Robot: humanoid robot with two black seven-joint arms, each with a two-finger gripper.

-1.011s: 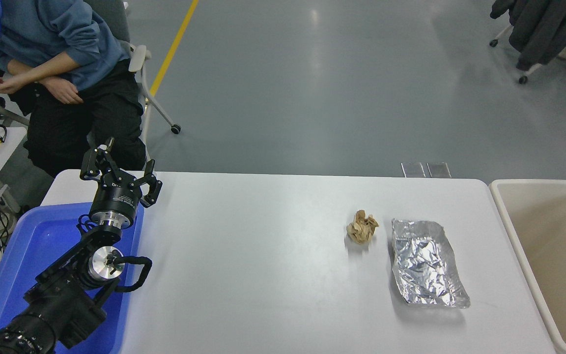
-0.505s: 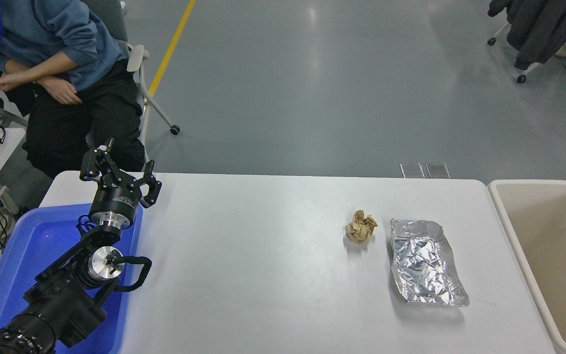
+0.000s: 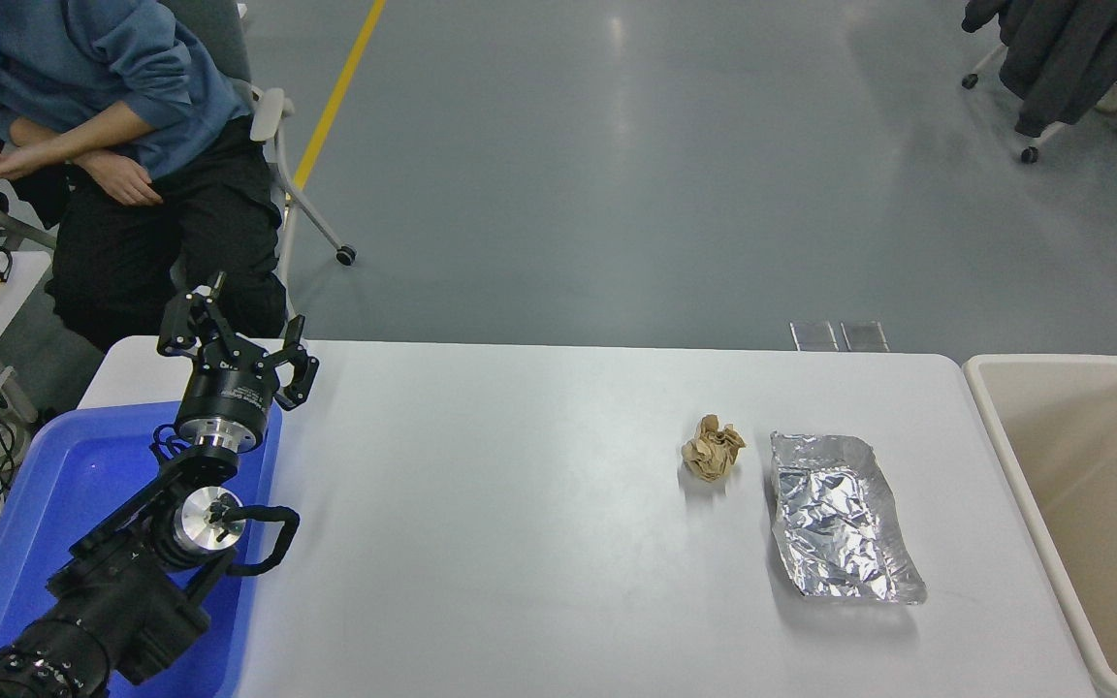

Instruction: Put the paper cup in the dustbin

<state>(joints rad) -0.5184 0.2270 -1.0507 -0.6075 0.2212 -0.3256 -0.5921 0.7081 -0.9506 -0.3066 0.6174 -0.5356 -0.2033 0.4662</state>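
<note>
Only a sliver of the paper cup in view, at the right picture edge. Beige dustbin (image 3: 1009,456) at the table's right edge, inside partly cropped. Left gripper (image 3: 237,339) parked over blue tray (image 3: 25,514), fingers spread, holding nothing. Right gripper out of frame. Likely handling for such a cup: light, crushable; gentle grip across the wall.
</note>
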